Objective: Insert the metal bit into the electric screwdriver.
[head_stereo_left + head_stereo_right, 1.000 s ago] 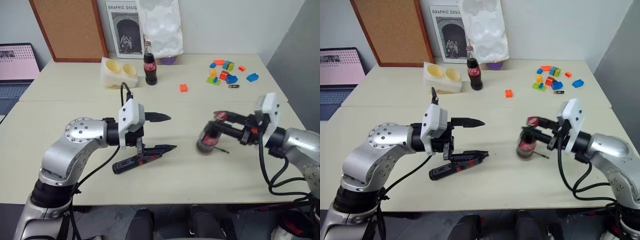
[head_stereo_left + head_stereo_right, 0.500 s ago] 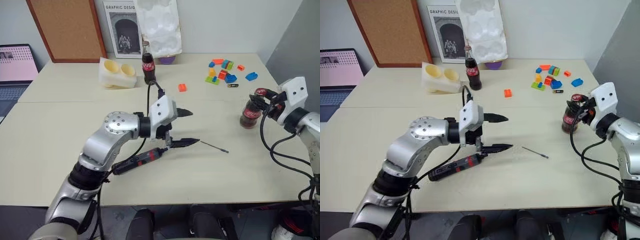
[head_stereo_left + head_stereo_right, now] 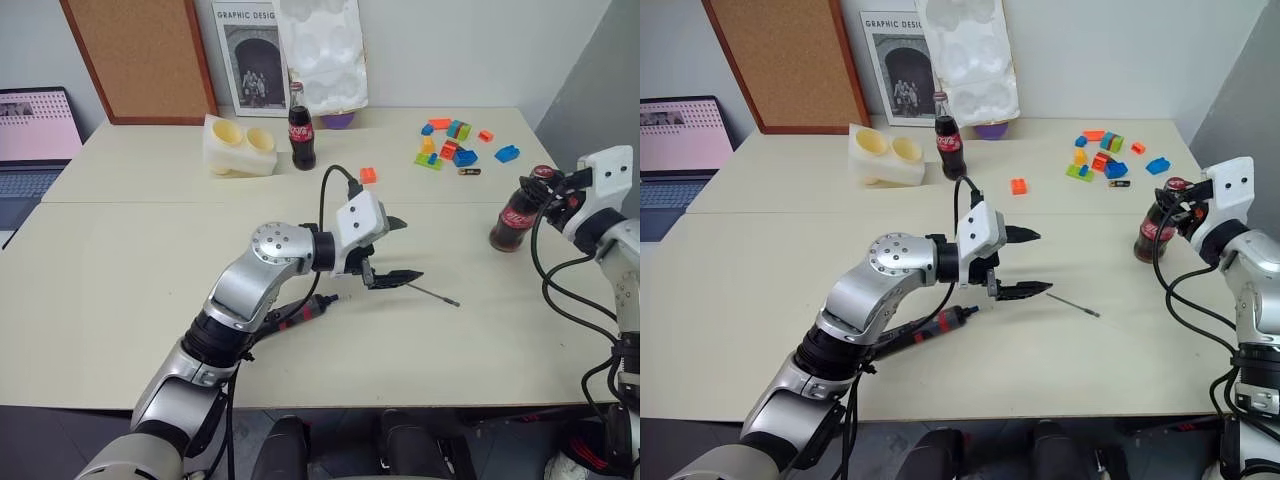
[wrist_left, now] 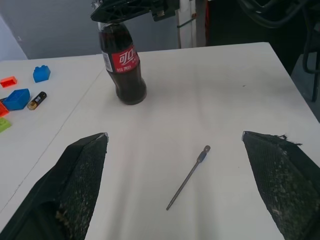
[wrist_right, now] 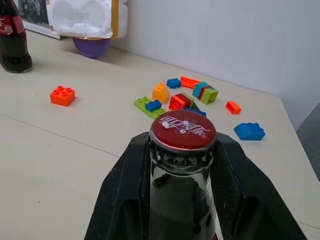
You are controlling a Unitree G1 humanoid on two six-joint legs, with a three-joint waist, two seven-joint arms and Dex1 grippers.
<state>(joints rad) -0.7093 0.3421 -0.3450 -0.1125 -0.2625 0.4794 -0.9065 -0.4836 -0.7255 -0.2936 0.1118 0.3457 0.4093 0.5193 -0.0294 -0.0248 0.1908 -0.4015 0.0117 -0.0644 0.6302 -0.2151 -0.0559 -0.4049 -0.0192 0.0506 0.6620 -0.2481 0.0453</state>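
L claw (image 3: 398,250) wide open, empty, by bit (image 3: 432,294) mid-desk. R claw (image 5: 183,165) grips bottle (image 3: 515,215) neck near desk's right edge.

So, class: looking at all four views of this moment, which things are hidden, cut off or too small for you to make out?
- Electric screwdriver: in the eye views the left arm covers its rear half.
- Cola bottle held by the right gripper: its lower body is cut off by the right wrist view's edge.
- Metal bit: its tip shape is too small to read in the left wrist view.
- Poster: partly covered by a white foam tray.
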